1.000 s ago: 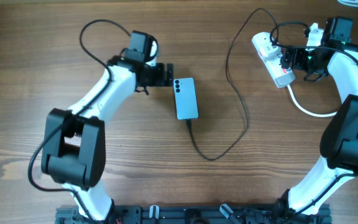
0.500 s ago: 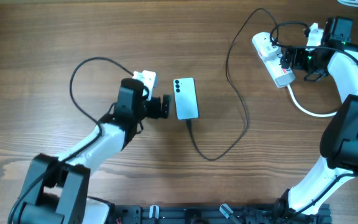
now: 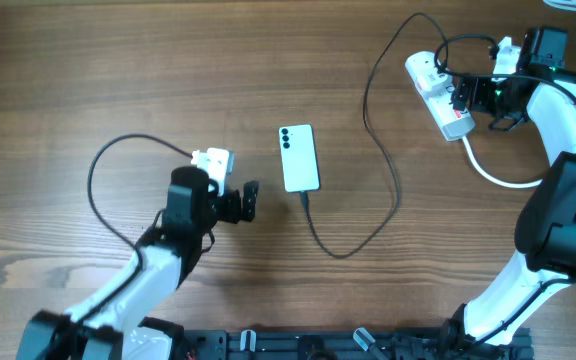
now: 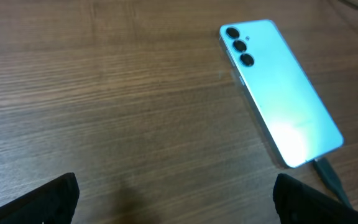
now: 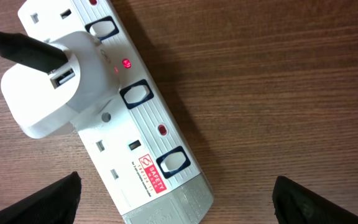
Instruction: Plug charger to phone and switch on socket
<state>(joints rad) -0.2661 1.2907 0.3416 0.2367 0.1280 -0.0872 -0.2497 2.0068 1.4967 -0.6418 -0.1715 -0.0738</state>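
Note:
The phone [image 3: 299,158] lies back up on the table, pale with three dark lenses; it also shows in the left wrist view [image 4: 281,93]. The charger [image 3: 396,190], a thin black cable, has its tip at the phone's lower edge [image 4: 325,172] and loops up to a white adapter [image 5: 55,87] in the socket [image 3: 438,95]. My left gripper [image 3: 251,200] is open and empty, below and left of the phone, apart from it [image 4: 179,205]. My right gripper [image 3: 460,97] is open above the socket [image 5: 135,124], where a red light [image 5: 127,63] glows.
The socket's thick white cord [image 3: 493,172] curves along the right side under my right arm. A black cable from my left arm [image 3: 103,190] loops over the table at the left. The table is bare wood [image 3: 218,60].
My left arm has drawn back from the phone's left edge, down and to the left. The phone, the cable and the right arm have not moved.

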